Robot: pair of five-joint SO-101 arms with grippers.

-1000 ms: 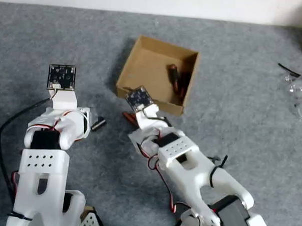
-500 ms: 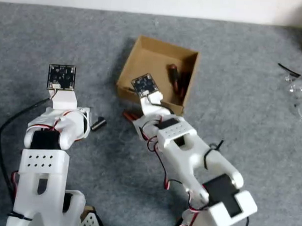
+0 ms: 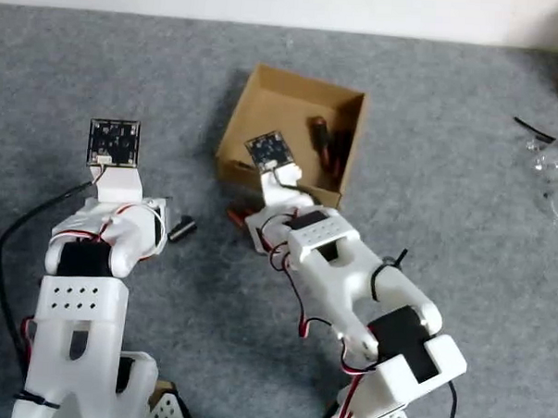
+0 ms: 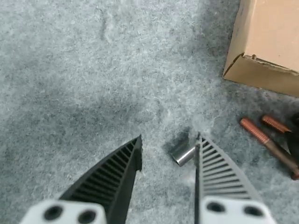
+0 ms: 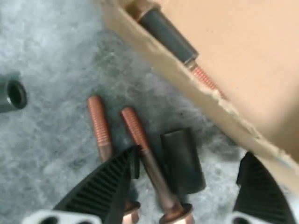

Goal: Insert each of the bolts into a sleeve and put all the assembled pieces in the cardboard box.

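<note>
The right gripper [image 5: 189, 158] is spread wide with nothing in it, parked over the little pile on the grey carpet [image 5: 42, 42]: two bolts [image 5: 100, 123] lying side by side and a dark sleeve [image 5: 182, 161] just beside the second one. Looks like one of these is meant to be grabbed next. Since everything sits so close together, the fingers would best be dropped around a single shank, or the neighbour probably gets pinched or shoved too.

The left gripper [image 4: 169, 139] is also open and empty. A loose sleeve [image 4: 182, 151] lies on the carpet below the raised fingers, so it should be centred before closing, otherwise the sleeve could get rolled away.

Further out, the cardboard box [image 5: 247, 42] is found just beyond the pile, with an assembled piece [image 5: 168, 35] lying along its near wall inside.

Stuff that can't be made out:
- The bolt heads are cut off at the edge of the right wrist view.
- From the high view, the pile is mostly covered by the right arm.
- How many pieces are in the box can't really be counted.
</note>
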